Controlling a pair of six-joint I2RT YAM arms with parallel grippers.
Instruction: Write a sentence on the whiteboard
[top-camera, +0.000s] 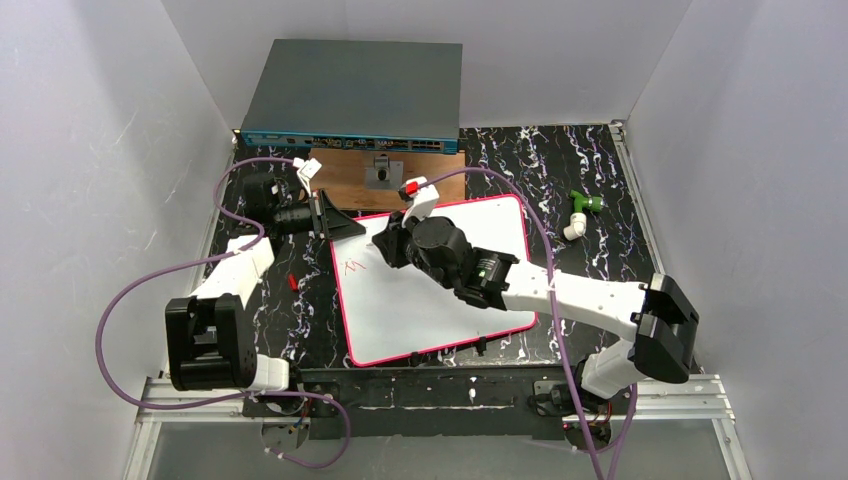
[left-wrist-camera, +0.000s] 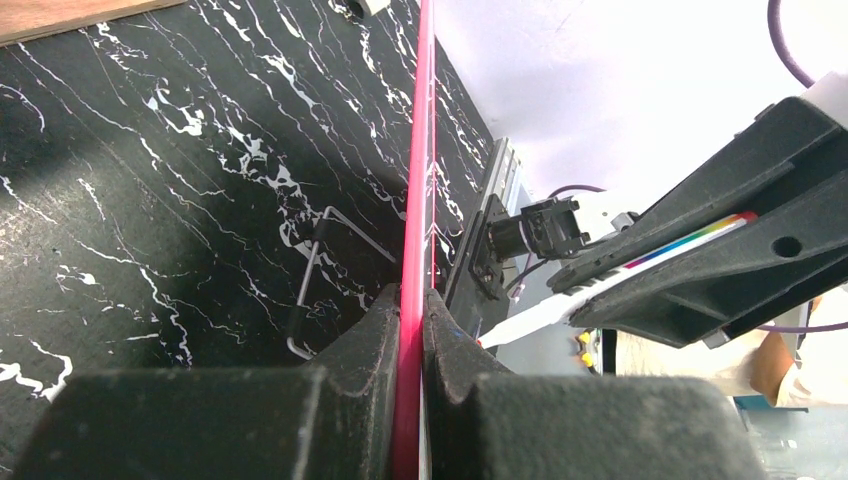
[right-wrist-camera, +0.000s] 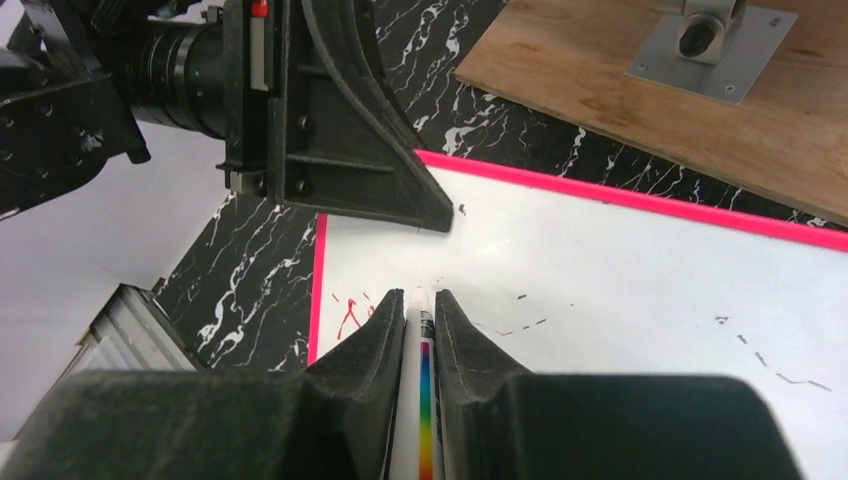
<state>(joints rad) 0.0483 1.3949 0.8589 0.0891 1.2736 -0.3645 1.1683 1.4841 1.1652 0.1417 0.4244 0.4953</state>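
Observation:
The whiteboard (top-camera: 440, 300), white with a pink-red rim, is held up off the black marbled table. My left gripper (top-camera: 338, 224) is shut on its far left corner; in the left wrist view the rim (left-wrist-camera: 415, 200) runs edge-on between the fingers of that gripper (left-wrist-camera: 411, 297). My right gripper (right-wrist-camera: 420, 296) is shut on a white marker (right-wrist-camera: 422, 345) with a rainbow stripe, its tip pointing down at the board's upper left. Of the sentence, only a few red strokes (right-wrist-camera: 349, 315) show near the left rim, also visible from above as red strokes (top-camera: 352, 267).
A brown wooden board (top-camera: 345, 178) with a metal mount (top-camera: 381, 172) lies behind the whiteboard, and a grey network box (top-camera: 350, 95) behind that. A green and white fitting (top-camera: 580, 212) sits far right. A small red cap (top-camera: 290, 281) lies left of the whiteboard.

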